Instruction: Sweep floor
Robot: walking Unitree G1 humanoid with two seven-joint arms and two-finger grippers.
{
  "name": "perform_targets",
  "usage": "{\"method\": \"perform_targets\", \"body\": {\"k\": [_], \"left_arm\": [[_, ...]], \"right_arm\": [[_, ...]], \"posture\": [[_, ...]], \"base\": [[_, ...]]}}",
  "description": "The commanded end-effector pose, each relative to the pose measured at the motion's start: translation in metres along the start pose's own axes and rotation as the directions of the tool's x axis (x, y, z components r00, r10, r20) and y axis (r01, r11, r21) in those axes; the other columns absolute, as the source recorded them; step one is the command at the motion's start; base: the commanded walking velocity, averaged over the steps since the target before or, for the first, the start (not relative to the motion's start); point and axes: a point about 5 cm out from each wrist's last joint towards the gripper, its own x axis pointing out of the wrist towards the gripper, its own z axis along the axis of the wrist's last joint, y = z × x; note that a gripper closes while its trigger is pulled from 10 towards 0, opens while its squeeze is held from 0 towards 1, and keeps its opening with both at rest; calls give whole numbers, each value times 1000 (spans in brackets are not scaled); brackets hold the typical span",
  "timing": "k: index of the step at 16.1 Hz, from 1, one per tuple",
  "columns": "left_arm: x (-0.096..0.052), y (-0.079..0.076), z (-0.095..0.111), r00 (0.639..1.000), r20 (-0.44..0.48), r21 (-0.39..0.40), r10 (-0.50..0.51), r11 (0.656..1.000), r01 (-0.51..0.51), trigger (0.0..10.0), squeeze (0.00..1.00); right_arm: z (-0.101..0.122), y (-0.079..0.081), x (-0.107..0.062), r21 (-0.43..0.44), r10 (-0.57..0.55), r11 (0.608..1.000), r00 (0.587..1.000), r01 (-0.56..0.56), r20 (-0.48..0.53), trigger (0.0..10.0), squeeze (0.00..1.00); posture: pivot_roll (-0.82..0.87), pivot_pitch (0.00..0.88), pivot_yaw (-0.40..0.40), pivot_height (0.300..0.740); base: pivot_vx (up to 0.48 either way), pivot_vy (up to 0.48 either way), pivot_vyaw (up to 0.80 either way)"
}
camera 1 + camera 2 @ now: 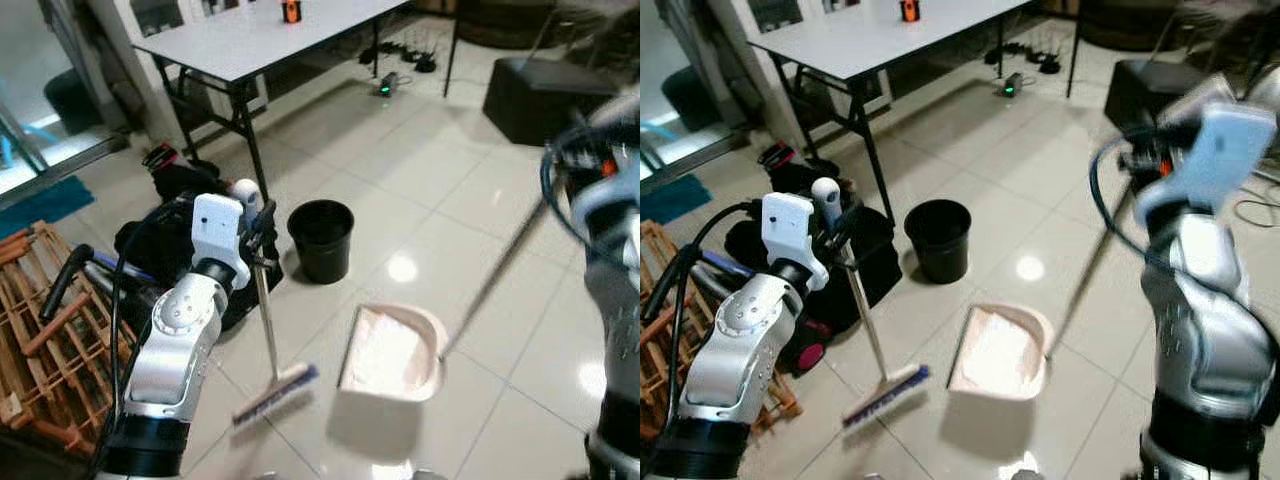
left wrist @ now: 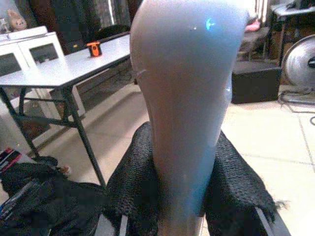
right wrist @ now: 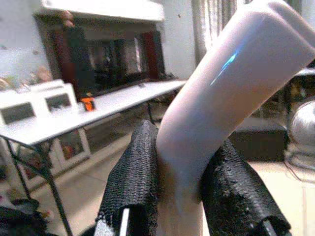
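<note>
Firmly, left tool clamps broom; right tool clamps dustpan handle.

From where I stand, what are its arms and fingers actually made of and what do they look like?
Both arms are rounded silver shells with black joints. The left arm ends in a white boxy wrist block, and black cables loop beside it. The right arm has a pale, blurred wrist block with a dark cable loop and a small orange mark. The fingers are black with a rough, woven-looking texture.
</note>
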Motion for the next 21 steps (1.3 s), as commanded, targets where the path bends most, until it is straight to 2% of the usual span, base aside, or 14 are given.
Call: {"method": "perform_targets", "body": {"k": [1,4,9,17,21], "left_arm": [[0,2,11,999,53,25,11,1000,-13,10000,0],[-7,8,10,998,50,27,45,999,-46,10000,0],[-17,20,8,994,51,45,96,994,-98,10000,0],[-17,27,9,991,51,59,120,991,-123,10000,0],[-18,28,9,992,50,60,120,991,-123,10000,0]], "right_arm": [[16,4,-1,11,27,1000,998,-28,58,10000,0],[28,6,8,37,35,999,995,-39,89,10000,0],[35,9,17,136,70,987,992,-84,104,10000,0],[44,10,24,210,71,973,987,-101,148,10000,0],[47,2,25,250,20,966,985,-63,171,10000,0]], "posture": [[-116,25,95,740],[-103,21,65,740],[-91,19,41,740],[-81,12,40,740],[-79,8,45,740]], "base": [[382,0,-456],[423,0,-171],[441,0,0],[454,0,0],[461,0,0]]}}
